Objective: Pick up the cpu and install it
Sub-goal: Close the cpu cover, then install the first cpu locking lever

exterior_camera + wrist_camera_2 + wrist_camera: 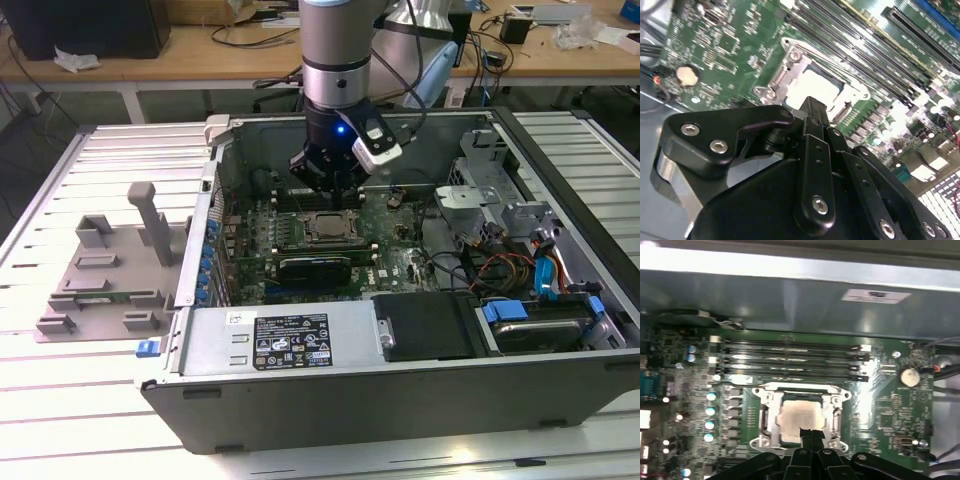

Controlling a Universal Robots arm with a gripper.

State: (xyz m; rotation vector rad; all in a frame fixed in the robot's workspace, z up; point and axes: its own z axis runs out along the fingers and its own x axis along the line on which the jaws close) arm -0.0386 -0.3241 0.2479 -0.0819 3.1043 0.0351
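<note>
The cpu (326,227), a small square chip with a shiny metal top, lies flat in the motherboard socket (300,232) inside the open computer case (400,390). My gripper (328,196) hangs just above it, between the case's side walls. In both wrist views the black fingers are pressed together with nothing between them. In the first wrist view the gripper (812,434) stands over one edge of the cpu (799,416), inside the silver socket frame (800,389). In the second wrist view the gripper (813,106) covers part of the bright cpu (812,86).
A grey plastic tray (100,270) with upright posts lies on the slatted table at the exterior view's left. Inside the case are the power supply (290,342), a drive cage with cables (520,250), memory slots (790,357) and a coin battery (910,376).
</note>
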